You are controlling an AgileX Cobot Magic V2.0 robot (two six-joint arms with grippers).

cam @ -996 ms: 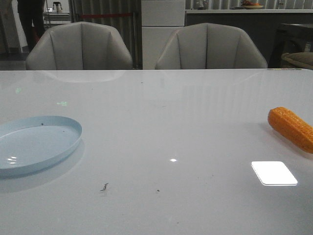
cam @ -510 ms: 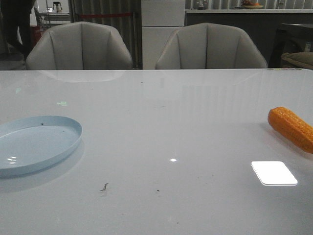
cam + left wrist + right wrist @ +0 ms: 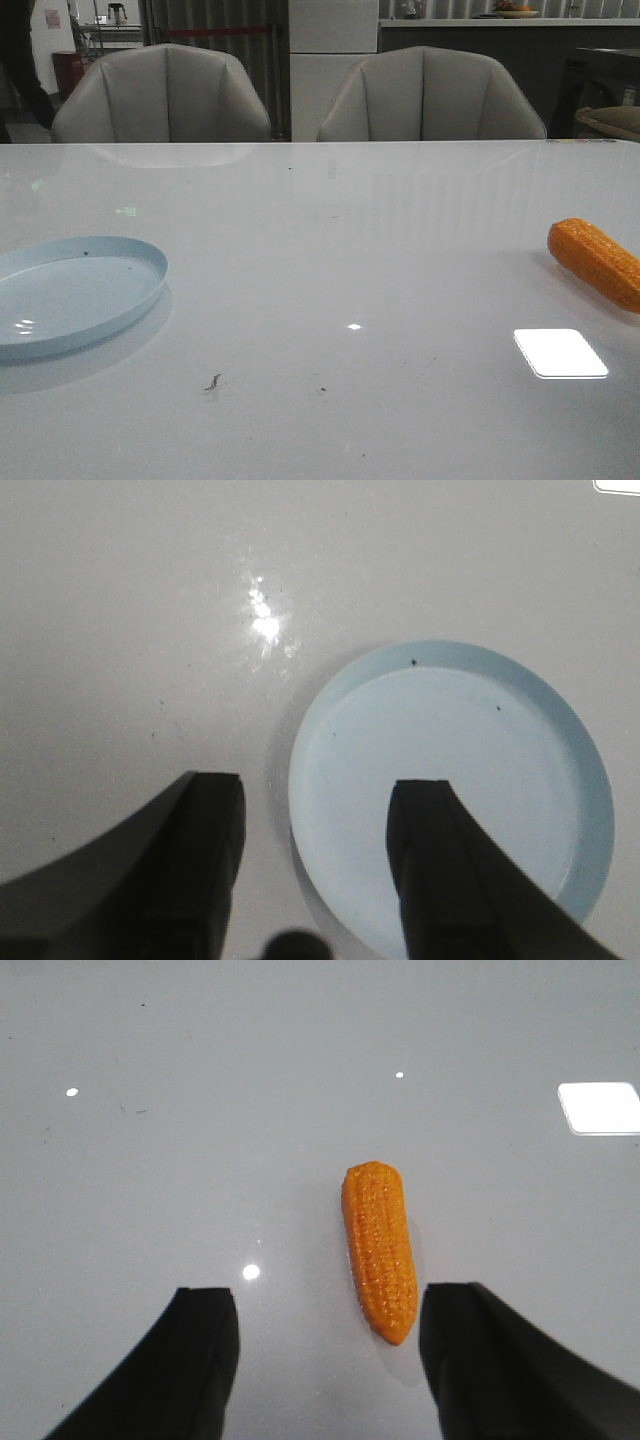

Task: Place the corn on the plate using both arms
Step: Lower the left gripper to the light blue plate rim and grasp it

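The orange corn point(image 3: 596, 262) lies flat on the white table at the far right edge of the front view. In the right wrist view the corn point(image 3: 380, 1250) lies lengthwise below my right gripper point(image 3: 328, 1305), which hangs open and empty above it; the cob's tapered end is close to one finger. The pale blue plate point(image 3: 70, 295) sits empty at the table's left. In the left wrist view the plate point(image 3: 455, 790) is under my left gripper point(image 3: 316, 792), open and empty, one finger over the plate's rim side. Neither arm shows in the front view.
The white glossy table point(image 3: 330, 260) has small dark crumbs point(image 3: 213, 381) near the front middle and bright light reflections point(image 3: 560, 352). Two grey chairs point(image 3: 160, 95) stand behind the far edge.
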